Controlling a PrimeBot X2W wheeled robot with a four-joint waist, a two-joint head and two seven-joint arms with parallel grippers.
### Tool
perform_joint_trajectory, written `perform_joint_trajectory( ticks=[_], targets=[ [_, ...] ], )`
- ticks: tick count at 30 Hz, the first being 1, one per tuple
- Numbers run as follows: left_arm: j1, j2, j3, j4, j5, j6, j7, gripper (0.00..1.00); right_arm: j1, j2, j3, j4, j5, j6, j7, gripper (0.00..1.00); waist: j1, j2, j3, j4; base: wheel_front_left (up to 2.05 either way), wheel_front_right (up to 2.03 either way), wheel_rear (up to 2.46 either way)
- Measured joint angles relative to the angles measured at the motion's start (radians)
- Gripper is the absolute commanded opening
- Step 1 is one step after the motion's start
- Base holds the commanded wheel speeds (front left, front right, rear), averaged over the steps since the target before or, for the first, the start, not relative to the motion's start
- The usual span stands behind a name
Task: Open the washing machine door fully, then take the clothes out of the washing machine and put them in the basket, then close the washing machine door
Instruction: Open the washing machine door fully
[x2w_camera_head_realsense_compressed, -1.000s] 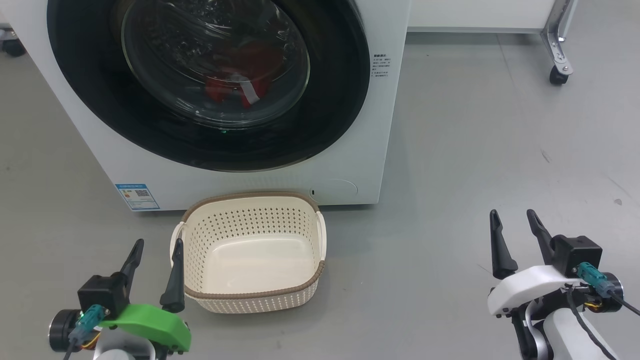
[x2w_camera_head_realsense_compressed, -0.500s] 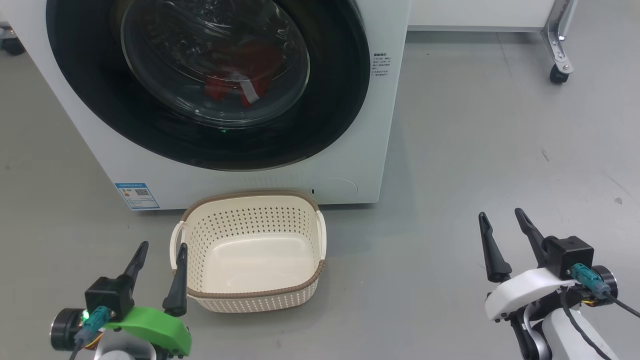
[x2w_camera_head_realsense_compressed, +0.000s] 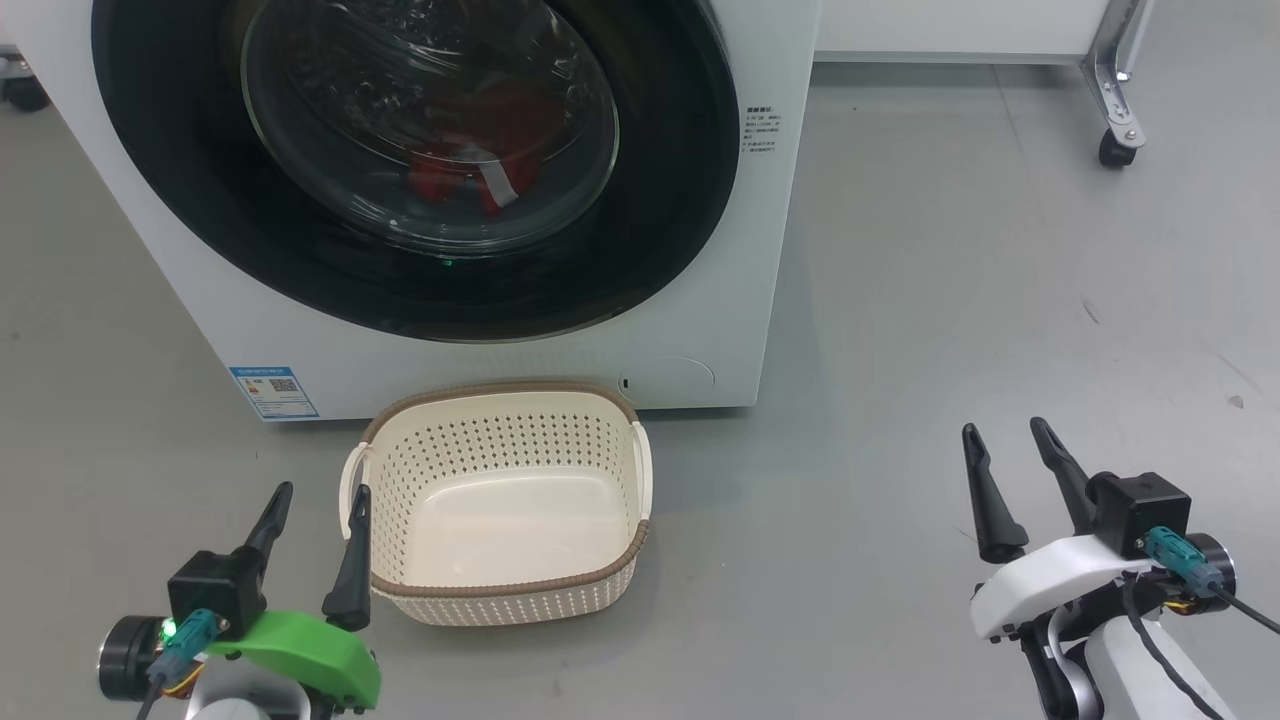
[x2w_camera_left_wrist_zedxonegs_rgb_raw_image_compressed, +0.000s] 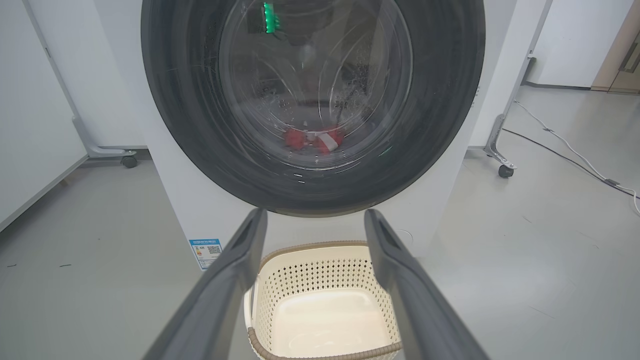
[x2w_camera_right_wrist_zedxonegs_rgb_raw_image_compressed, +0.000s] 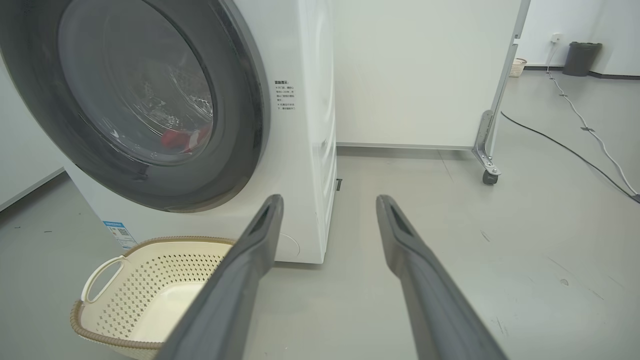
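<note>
The washing machine (x2w_camera_head_realsense_compressed: 500, 370) stands on the grey floor (x2w_camera_head_realsense_compressed: 950, 280), white-fronted, with a small blue label (x2w_camera_head_realsense_compressed: 273, 392) at its lower left corner and a block of printed text (x2w_camera_head_realsense_compressed: 761, 130) to the right of the opening. The washing machine door (x2w_camera_head_realsense_compressed: 640, 200) is closed, its wide glossy black rim lying flat against the front. Through the bulging glass the clothes (x2w_camera_head_realsense_compressed: 450, 175) show as a red heap with a strip of white, lying low in the drum. The curved glass distorts them, so it is hard to say whether this is one garment or several. The basket (x2w_camera_head_realsense_compressed: 500, 588) sits on the floor just in front of the machine, below the door, and holds nothing. One white handle is on each short side. The left end effector (x2w_camera_head_realsense_compressed: 322, 490) hangs low beside the basket's left end with its two dark fingers spread wide and nothing between them. In the head view one finger crosses in front of the basket's left handle, and in the left wrist view the fingers frame the basket and the door. The right end effector (x2w_camera_head_realsense_compressed: 1003, 427) is well apart to the right over bare floor, also spread wide and empty. Behind it a white panel stands on a metal leg with a caster (x2w_camera_head_realsense_compressed: 1113, 150), and a dark cable (x2w_camera_right_wrist_zedxonegs_rgb_raw_image_compressed: 565, 147) runs along the floor.
</note>
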Motion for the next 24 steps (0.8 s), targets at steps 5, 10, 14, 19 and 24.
perform_joint_trajectory(
  ticks=[5,10,14,19,24],
  targets=[
    [-0.001,0.000,0.000,0.001,0.000,0.000,0.000,1.00,-0.002,0.004,-0.012,-0.010,0.000,0.016,0.000,0.00,0.0000,0.0000,0.001,0.000,0.00,0.00,0.00],
    [-0.007,-0.002,0.002,0.000,-0.005,0.000,0.000,1.00,-0.010,0.016,-0.031,-0.032,0.009,0.026,0.000,0.00,0.0000,0.0000,0.012,0.001,0.00,0.00,0.00],
    [-0.024,-0.004,0.003,-0.003,-0.008,0.000,0.000,1.00,-0.027,0.051,-0.070,-0.048,0.072,0.044,0.000,0.00,0.0000,0.0000,0.025,0.003,0.00,0.00,0.00],
    [-0.039,-0.004,0.005,-0.010,-0.008,0.000,0.000,1.00,-0.029,0.107,-0.139,-0.042,0.256,0.094,0.000,0.00,0.0000,-0.0001,0.044,0.006,0.00,0.00,0.00],
    [-0.056,-0.004,0.004,-0.022,-0.007,0.000,0.000,1.00,-0.057,0.122,-0.209,-0.036,0.480,0.118,0.022,0.00,0.0000,0.0000,0.067,0.012,0.00,0.00,0.00]
  ],
)
